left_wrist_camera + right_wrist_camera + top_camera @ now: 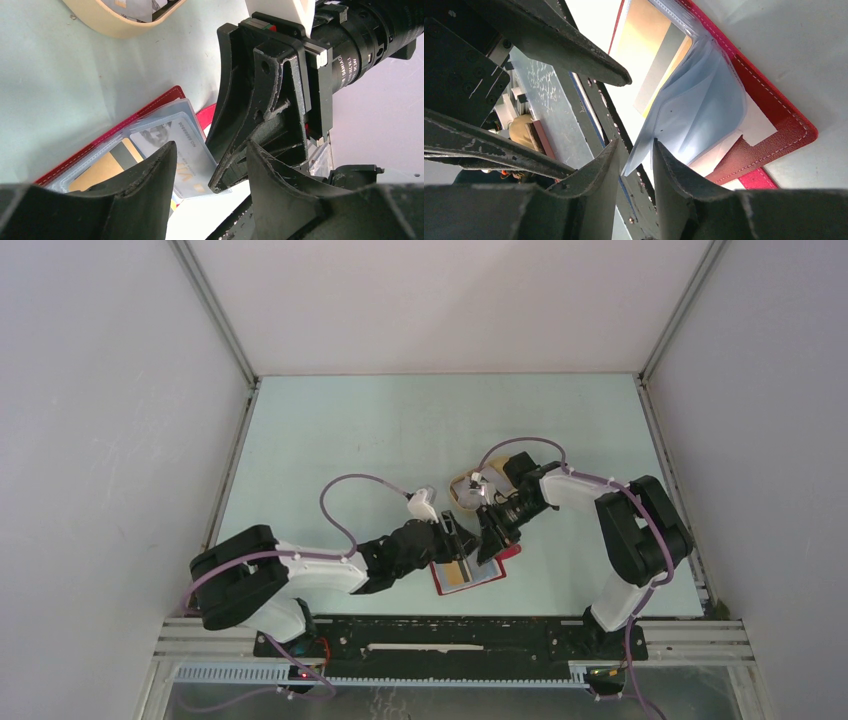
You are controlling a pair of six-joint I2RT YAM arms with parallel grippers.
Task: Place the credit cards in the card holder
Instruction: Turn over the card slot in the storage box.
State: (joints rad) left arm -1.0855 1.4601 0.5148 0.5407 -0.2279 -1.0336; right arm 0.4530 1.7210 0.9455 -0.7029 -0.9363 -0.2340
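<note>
From 7 o'clock on the pale green tabletop (400,430), the white-and-black left arm (300,575) is reaching toward the middle. Its left gripper (211,150) is hovering over the small red rectangular fold-over card holder (769,147). The black fingers are standing well apart and clamping nothing.

The card holder is lying open and flat at 6 o'clock of the table's centre, showing pale blue-grey clear plastic sleeves (704,105). A whitish-grey plastic credit card (182,145) with printed digits is sitting part-way in a sleeve, directly below the gap between the left fingers. A gold card (100,170) with a dark stripe is lying inside a pocket at its 8 o'clock.

A beige oval tray (105,22) is resting at 12 o'clock of the card holder, apart from it.

The right gripper (636,147) is pointing in from 2 o'clock, just beside the left one. Its fingers are standing close together, with a lifted sleeve's corner lying between them. Whether the pads are pinching that sleeve I cannot tell.
</note>
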